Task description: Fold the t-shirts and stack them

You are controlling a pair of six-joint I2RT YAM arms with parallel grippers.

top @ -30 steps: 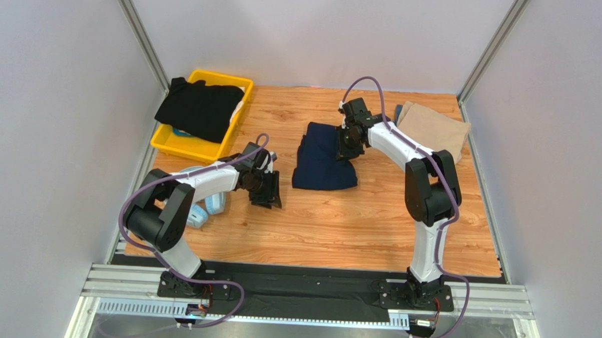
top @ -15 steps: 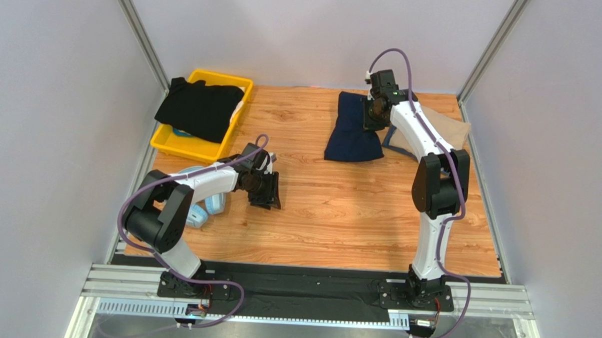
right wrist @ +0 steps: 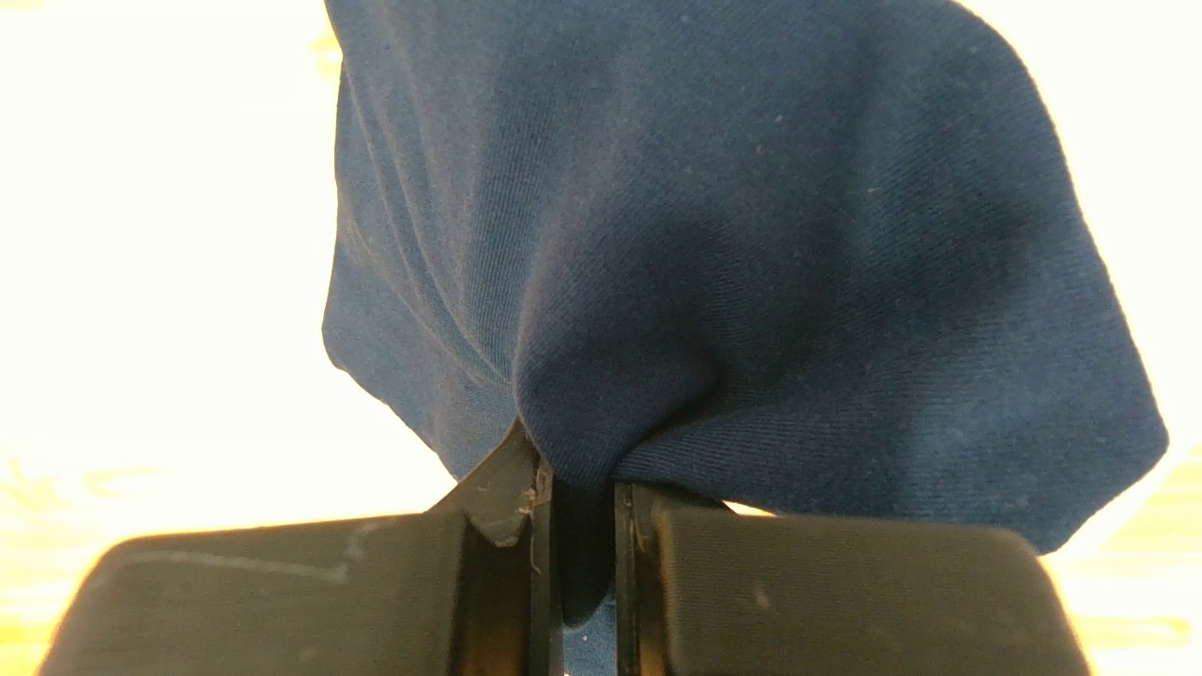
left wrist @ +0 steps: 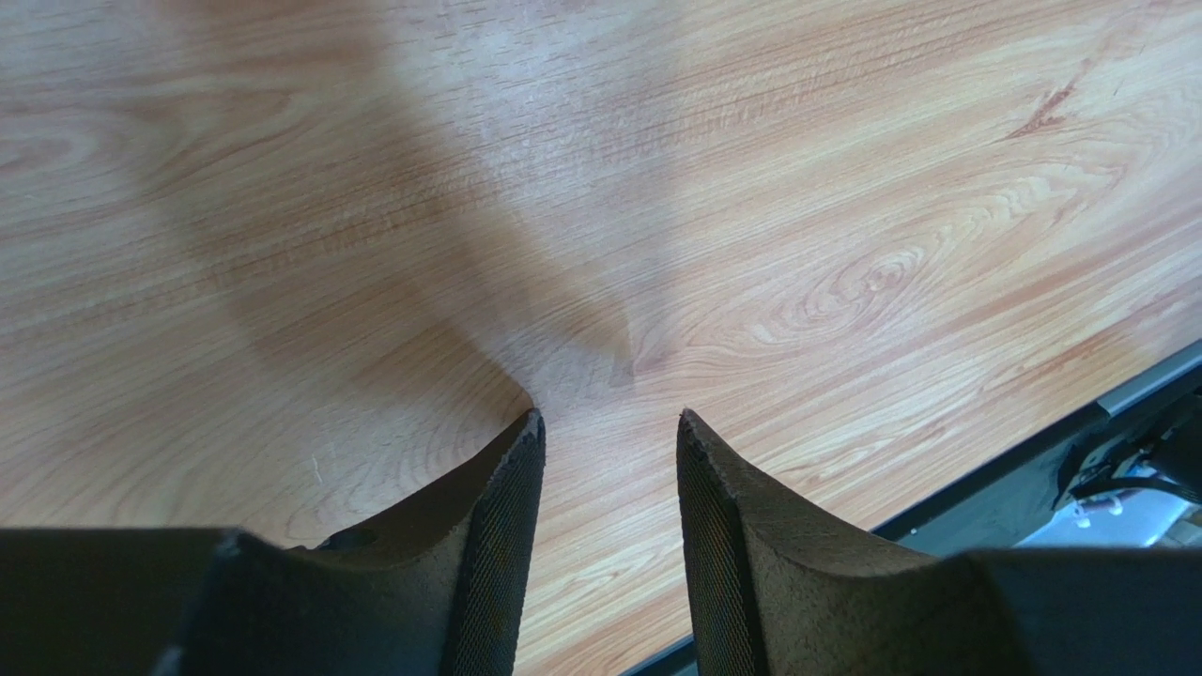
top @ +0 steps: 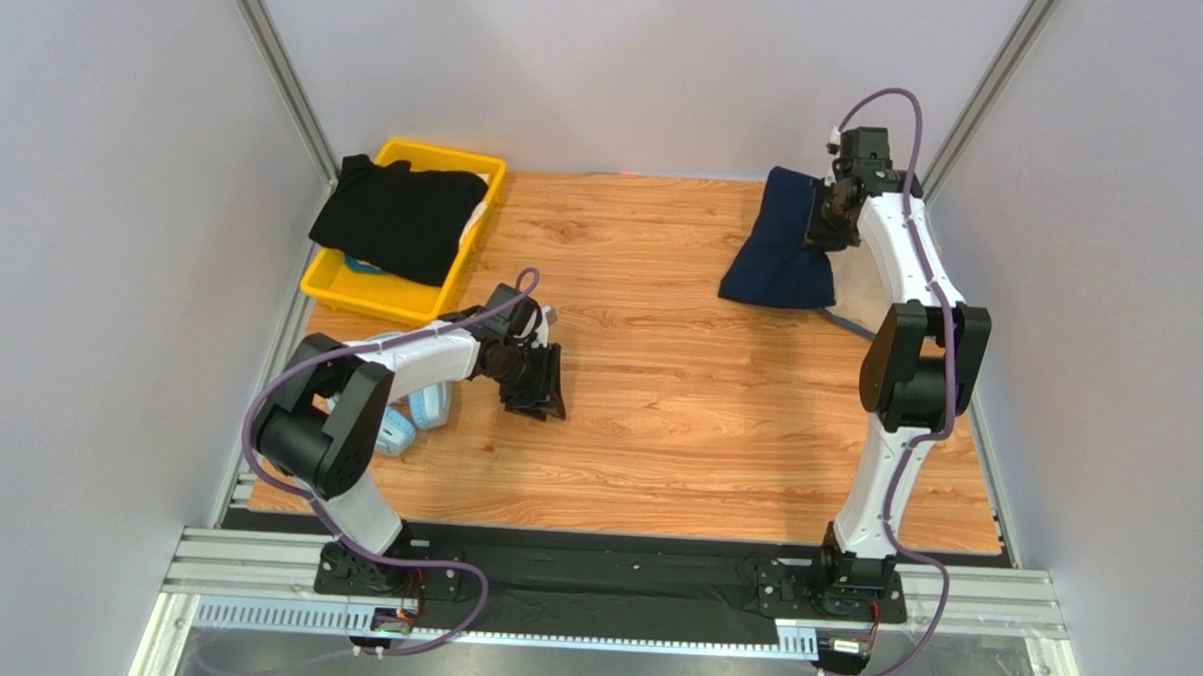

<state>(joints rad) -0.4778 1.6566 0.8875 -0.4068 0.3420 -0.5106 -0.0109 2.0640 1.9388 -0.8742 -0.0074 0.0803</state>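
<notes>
The right fingers (right wrist: 833, 592) were clenched on a bunched fold of the dark navy t-shirt (right wrist: 790, 254), with the cloth pinched in the narrow slot between them and billowing out above to fill most of the wrist view. In the top view this shirt hung from those fingers in the upper right of the frame, near the back corner of the bench (top: 680, 431), spreading down and to the left of the grip (whether its lower edge touched the wood could not be told). The right arm (top: 907, 364) rose tall along the right side to reach it.

The left fingers (left wrist: 487, 564) stood parted with nothing between them, bare wood grain showing through the gap. From above they sat low over the bench left of centre. Just beside the left arm (top: 397, 358), at the lower left, lay the light blue headphones (top: 410, 417). The black t-shirt (top: 394, 218) was draped over the yellow bin (top: 339, 287) in the upper left, well apart from both arms.
</notes>
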